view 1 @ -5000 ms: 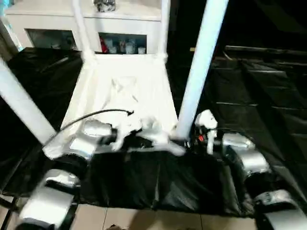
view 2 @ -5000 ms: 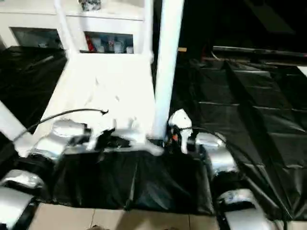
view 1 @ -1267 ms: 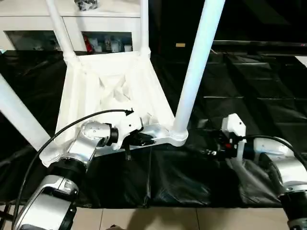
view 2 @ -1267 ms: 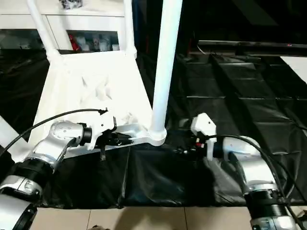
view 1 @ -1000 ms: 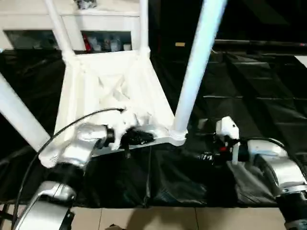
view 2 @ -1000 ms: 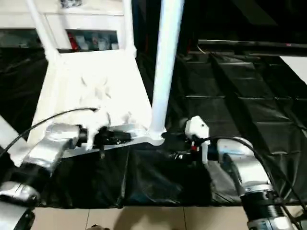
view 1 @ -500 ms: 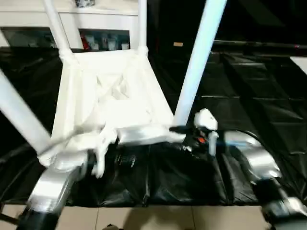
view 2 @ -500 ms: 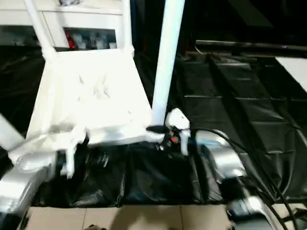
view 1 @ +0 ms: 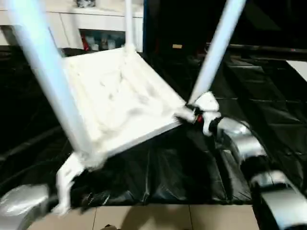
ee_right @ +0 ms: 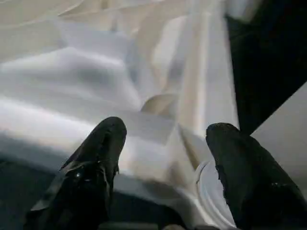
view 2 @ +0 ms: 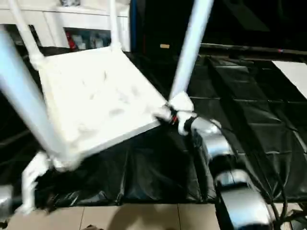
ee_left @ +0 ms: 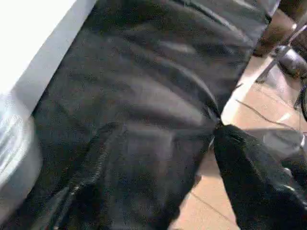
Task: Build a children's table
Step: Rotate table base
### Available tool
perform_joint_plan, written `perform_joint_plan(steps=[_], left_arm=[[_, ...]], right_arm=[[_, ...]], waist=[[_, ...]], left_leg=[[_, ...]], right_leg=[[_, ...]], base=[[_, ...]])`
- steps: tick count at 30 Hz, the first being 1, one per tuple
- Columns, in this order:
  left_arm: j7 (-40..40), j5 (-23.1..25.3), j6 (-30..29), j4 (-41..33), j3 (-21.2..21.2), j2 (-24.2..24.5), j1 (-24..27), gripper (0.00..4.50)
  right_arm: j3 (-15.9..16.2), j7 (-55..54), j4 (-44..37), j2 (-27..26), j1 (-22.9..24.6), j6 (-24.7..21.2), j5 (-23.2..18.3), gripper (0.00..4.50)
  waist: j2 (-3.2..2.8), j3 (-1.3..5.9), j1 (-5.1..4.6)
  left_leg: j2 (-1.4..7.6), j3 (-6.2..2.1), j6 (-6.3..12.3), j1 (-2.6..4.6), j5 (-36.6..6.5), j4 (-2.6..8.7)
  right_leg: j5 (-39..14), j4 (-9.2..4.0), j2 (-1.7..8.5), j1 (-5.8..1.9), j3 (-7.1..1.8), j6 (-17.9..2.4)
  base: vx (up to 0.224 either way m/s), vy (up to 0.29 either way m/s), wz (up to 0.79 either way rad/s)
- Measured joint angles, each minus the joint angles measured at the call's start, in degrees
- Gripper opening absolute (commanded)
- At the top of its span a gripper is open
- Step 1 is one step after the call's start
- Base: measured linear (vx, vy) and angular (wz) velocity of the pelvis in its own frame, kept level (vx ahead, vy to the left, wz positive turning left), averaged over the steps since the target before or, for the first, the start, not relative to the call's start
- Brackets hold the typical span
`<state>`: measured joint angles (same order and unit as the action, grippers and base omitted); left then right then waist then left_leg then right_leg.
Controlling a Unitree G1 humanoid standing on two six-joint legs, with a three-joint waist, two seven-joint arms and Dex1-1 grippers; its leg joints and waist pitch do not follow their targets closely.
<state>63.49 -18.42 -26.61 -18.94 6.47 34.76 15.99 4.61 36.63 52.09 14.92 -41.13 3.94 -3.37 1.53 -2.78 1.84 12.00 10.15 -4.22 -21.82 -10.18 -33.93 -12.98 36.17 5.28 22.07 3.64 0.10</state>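
The children's table lies upside down and tilted on the black sheet, its white ribbed tabletop (view 1: 120, 100) facing up. White legs rise from its corners: one near left (view 1: 48, 72), one near right (view 1: 218, 45), two at the back (view 1: 128, 24). My right gripper (view 1: 184, 114) is at the near right corner, beside that leg's socket. In the right wrist view its fingers (ee_right: 103, 158) stand open, with the tabletop's rim (ee_right: 158, 129) just beyond them. My left gripper (view 1: 67, 184) hangs low at the left, clear of the table, open over the sheet; one black finger (ee_left: 254, 182) shows, holding nothing.
A black sheet (view 1: 182, 172) covers the work surface and drapes down to a tiled floor (view 1: 144, 218). A white glass-door cabinet (view 1: 96, 19) stands behind the table. Metal stand legs (ee_left: 283, 43) show on the floor in the left wrist view.
My left gripper has opened, let go of the tabletop's near rim and moved back to the left. My right gripper is still at the near right corner. The table has swung and tilted.
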Motion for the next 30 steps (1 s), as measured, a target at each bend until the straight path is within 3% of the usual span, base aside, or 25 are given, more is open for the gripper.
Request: perform_joint_plan(steps=[8, 12, 16, 17, 22, 24, 30], left_arm=[[0.9, -1.0, 3.7, 0.1, 6.8, 2.3, 4.1, 4.22], [1.2, -3.5, 6.3, 4.7, 11.6, 3.0, 1.9, 4.42], [1.1, -5.9, 6.5, 6.4, 14.6, 3.3, -0.6, 4.42], [1.1, -6.6, 6.6, 6.7, 15.1, 3.3, -1.0, 4.47], [-0.2, -8.7, 6.7, 8.7, 15.7, 2.8, -6.5, 4.50], [-0.7, -9.0, 6.9, 9.0, 15.3, 1.9, -8.7, 4.50], [-1.4, -10.6, 6.8, 10.4, 12.1, -1.0, -14.2, 4.50]], right_arm=[[-2.3, -6.2, 8.0, 0.0, -2.9, 4.7, 0.1, 3.10], [-3.4, -2.7, 7.5, 0.0, -2.6, 5.5, -0.7, 3.10], [-3.4, 1.4, 3.6, -0.3, 0.7, 4.9, -2.0, 3.10], [-3.3, 1.8, 2.5, -0.3, 1.6, 4.3, -2.4, 3.28], [-2.3, 1.6, -4.6, -0.2, 7.4, 1.0, -2.8, 3.55], [-2.2, 2.2, -7.6, -0.2, 9.4, -0.9, -3.2, 3.86], [-2.2, -1.7, -12.2, 0.4, 11.2, -4.6, -1.6, 4.33]], waist=[[0.06, 0.03, 0.20], [0.13, 0.07, -0.06], [0.19, 0.11, 0.00], [0.19, 0.11, 0.06], [0.19, 0.11, 0.49], [0.18, 0.11, 0.46], [0.18, 0.12, 0.27]], left_leg=[[-0.01, 0.04, 0.00, -0.06, 0.0, 0.00], [0.01, 0.02, 0.00, -0.03, 0.0, 0.00], [0.01, 0.04, 0.00, -0.01, 0.0, -0.02], [0.02, 0.04, 0.00, -0.02, 0.0, -0.03], [0.02, 0.05, 0.00, 0.02, 0.0, -0.05], [0.01, 0.05, 0.00, 0.05, 0.0, -0.05], [0.01, 0.04, -0.05, 0.17, 0.0, -0.05]], right_leg=[[0.0, -0.03, -0.01, 0.01, -0.04, 0.0], [0.0, -0.01, -0.06, 0.01, -0.04, 0.0], [0.0, -0.01, -0.07, 0.00, -0.07, 0.0], [0.0, -0.01, -0.07, 0.00, -0.07, 0.0], [0.0, 0.01, -0.07, -0.01, -0.06, 0.0], [0.1, 0.02, -0.07, -0.02, -0.08, 0.0], [0.2, 0.06, -0.08, -0.05, -0.11, 0.0]], base=[[0.000, 0.000, 0.00], [0.000, 0.000, 0.00], [0.000, 0.000, 0.00], [0.000, 0.000, 0.00], [0.000, 0.000, 0.00], [0.000, 0.000, 0.00], [0.000, 0.000, 0.00]])
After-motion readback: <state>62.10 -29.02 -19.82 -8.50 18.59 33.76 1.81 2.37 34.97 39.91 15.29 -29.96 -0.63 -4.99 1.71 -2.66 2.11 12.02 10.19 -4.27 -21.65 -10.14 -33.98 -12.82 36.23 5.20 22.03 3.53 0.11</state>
